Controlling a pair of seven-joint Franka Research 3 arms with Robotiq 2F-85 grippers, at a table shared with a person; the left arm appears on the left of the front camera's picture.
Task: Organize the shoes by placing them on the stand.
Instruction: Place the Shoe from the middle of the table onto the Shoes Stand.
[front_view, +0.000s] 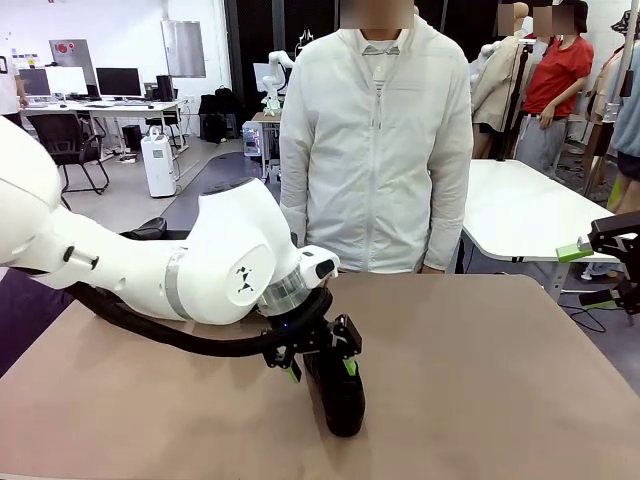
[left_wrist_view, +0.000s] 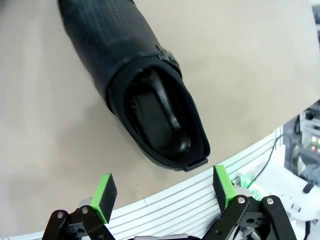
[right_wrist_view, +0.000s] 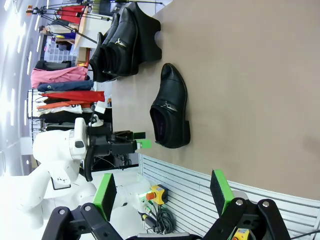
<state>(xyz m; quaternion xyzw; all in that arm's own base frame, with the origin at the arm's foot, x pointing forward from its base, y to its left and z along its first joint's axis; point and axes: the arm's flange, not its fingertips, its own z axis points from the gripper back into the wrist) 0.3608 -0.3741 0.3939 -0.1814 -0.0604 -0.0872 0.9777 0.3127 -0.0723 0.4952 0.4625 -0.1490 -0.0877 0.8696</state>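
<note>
One black loafer (front_view: 338, 402) lies alone near the table's front edge, heel toward me; in the left wrist view this shoe (left_wrist_view: 145, 85) shows its dark opening. My left gripper (front_view: 322, 372) hovers open just above its heel end, and its green pads (left_wrist_view: 105, 191) stand wide apart short of the heel. In the right wrist view the same shoe (right_wrist_view: 170, 107) lies on its sole, and farther off the black stand (right_wrist_view: 150, 30) carries other black shoes (right_wrist_view: 122, 42). My right gripper (front_view: 592, 275) hangs open at the table's right edge, its jaws (right_wrist_view: 164, 195) holding nothing.
A person in a white jacket (front_view: 375, 150) stands at the far side, hands down at the sides. The brown table (front_view: 500, 380) is bare on its right half. My left arm's bulk (front_view: 200, 260) covers the left rear of the table. A white ribbed panel (left_wrist_view: 190, 205) runs below the near edge.
</note>
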